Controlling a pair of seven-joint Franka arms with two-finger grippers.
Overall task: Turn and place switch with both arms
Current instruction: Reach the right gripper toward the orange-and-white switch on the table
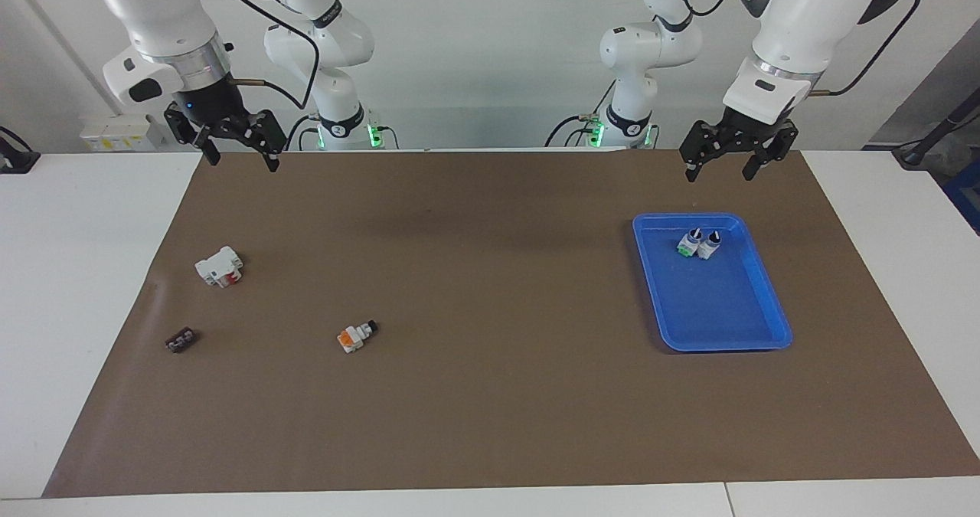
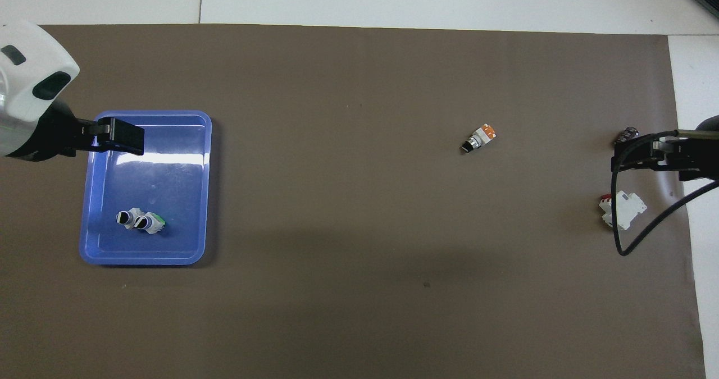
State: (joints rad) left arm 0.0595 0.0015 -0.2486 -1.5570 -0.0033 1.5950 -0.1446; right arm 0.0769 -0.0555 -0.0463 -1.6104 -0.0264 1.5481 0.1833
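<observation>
The switch (image 1: 356,337) is lying on its side on the brown mat (image 1: 490,394), orange block up and black knob pointing toward the left arm's end of the tabletop (image 1: 76,272). It is sitting well apart from both of our hands, on the right arm's half of the mat. We are judging that we are at the very start of a cycle: nothing is being gripped and this switch is untouched.

Two more switches (image 1: 700,244) are already standing together in the blue tray (image 1: 766,302) at the left arm's end. A white breaker block (image 1: 219,266) and a small dark piece (image 1: 181,341) are lying toward the right arm's end, the dark piece farther from the robots.

Our right hand (image 1: 239,149) is hanging raised over the right arm's end of the mat, fingers spread apart and holding nothing. Our left hand (image 1: 724,158) is hanging raised near the tray's end farthest from the robots, fingers also apart and empty.

Next, we are expecting the right hand to travel out over the switch, line its fingers across the white body, and descend without knocking it.
</observation>
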